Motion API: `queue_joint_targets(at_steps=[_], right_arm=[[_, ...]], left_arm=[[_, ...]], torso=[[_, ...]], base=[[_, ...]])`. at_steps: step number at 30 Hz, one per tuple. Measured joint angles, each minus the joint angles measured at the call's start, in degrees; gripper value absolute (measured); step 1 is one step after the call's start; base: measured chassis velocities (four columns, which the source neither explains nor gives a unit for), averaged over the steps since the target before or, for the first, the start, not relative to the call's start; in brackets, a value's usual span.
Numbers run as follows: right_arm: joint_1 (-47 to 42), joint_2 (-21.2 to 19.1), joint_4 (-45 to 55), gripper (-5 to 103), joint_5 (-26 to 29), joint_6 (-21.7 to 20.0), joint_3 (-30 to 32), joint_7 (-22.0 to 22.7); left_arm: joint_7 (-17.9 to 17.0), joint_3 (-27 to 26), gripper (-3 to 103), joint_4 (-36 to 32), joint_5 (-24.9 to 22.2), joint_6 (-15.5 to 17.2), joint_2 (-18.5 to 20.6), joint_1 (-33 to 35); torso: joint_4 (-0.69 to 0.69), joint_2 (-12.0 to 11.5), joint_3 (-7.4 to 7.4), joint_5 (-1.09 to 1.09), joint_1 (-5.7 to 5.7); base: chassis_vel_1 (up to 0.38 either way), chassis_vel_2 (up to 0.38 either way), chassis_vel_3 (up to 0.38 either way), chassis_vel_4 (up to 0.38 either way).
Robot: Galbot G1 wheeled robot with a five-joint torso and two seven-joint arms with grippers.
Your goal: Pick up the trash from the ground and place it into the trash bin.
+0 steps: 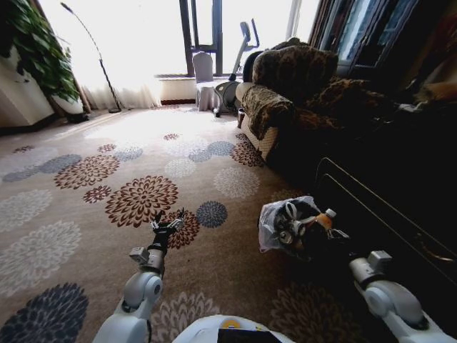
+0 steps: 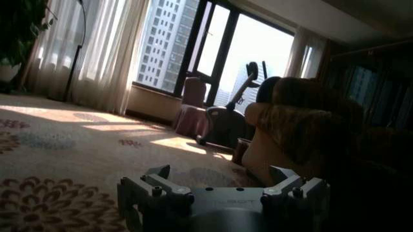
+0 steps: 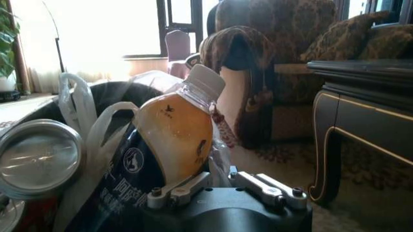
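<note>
The trash bin [image 1: 275, 227] stands on the patterned carpet [image 1: 86, 214] close to the dark cabinet [image 1: 400, 207] on the robot's right, in front of the brown sofa [image 1: 285, 86]. Its crinkled plastic liner bulges over the rim, and litter is piled inside it: an orange bottle with a white cap [image 1: 323, 218], a white knotted plastic bag [image 1: 291, 211] and a can with a silver end [image 1: 287, 236].

The right pincer [image 3: 219, 186] is right at the bin, low beside the load. In the right wrist view the orange bottle [image 3: 177, 133] leans just above the pincer's fingers [image 3: 177, 189], beside a dark blue wrapper [image 3: 125, 188] and the can [image 3: 38, 157]; the fingers are clamped shut.

The left pincer [image 1: 168, 224] hovers over the carpet well to the left of the bin, above a brown flower pattern, with its fingers [image 2: 154, 186] spread apart and nothing between them. The left wrist view looks across the carpet toward an exercise bike [image 2: 226, 121] by the window.
</note>
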Motion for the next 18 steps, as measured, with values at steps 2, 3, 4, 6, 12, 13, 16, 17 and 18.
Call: queue_joint_targets(at_steps=[2,3,4,6,12,13,16,17,18], right_arm=[[-1.1,-0.1,1.4,0,-1.2,-0.4,-0.4,0.7],[-2.6,-0.3,3.2,0,-2.8,-1.1,-1.0,1.4],[-5.6,-0.6,6.8,0,-5.8,-2.4,-2.5,2.6],[-8.1,-0.9,9.7,0,-8.4,-3.6,-3.5,3.5],[-8.7,-1.0,10.6,0,-9.1,-3.9,-3.7,4.3],[-8.7,-1.0,10.6,0,-9.1,-3.9,-3.7,4.3],[-8.2,-1.3,10.7,0,-9.0,-4.3,-4.0,4.9],[-6.7,-1.9,10.7,0,-8.0,-5.2,-4.5,5.8],[-6.7,-1.9,10.7,0,-8.0,-5.2,-4.5,5.8]], left_arm=[[0.0,0.0,100,0.0,0.0,0.0,0.0,0.0],[0.0,0.0,100,0.0,0.0,0.0,0.0,0.0],[0.0,0.0,100,0.0,0.0,0.0,0.0,0.0],[0.0,0.0,100,0.0,0.0,0.0,0.0,0.0],[0.0,0.0,100,0.0,0.0,0.0,0.0,0.0],[0.0,0.0,100,0.0,0.0,0.0,0.0,0.0],[0.0,0.0,100,0.0,0.0,0.0,0.0,0.0],[0.0,0.0,100,0.0,0.0,0.0,0.0,0.0],[0.0,0.0,100,0.0,0.0,0.0,0.0,0.0]], torso=[[0.0,0.0,0.0,0.0,0.0],[-0.03,0.0,0.0,0.0,0.0],[-0.03,0.0,0.0,0.0,0.0],[-0.03,0.0,0.0,0.0,0.0],[-0.01,0.0,0.0,0.04,0.0],[0.0,0.0,0.0,0.04,0.0],[-0.04,0.0,0.0,-0.02,0.0],[-0.06,0.0,0.0,0.01,0.0],[-0.06,0.0,0.0,0.01,0.0]], base=[[0.0,0.0,0.0,0.0],[0.0,0.0,0.0,0.0],[0.0,0.0,0.0,0.0],[0.0,0.0,0.0,0.0],[0.0,0.0,0.0,0.0],[0.0,0.0,0.0,0.0],[0.0,0.0,0.0,0.0],[0.0,0.0,0.0,0.0],[0.0,0.0,0.0,0.0]])
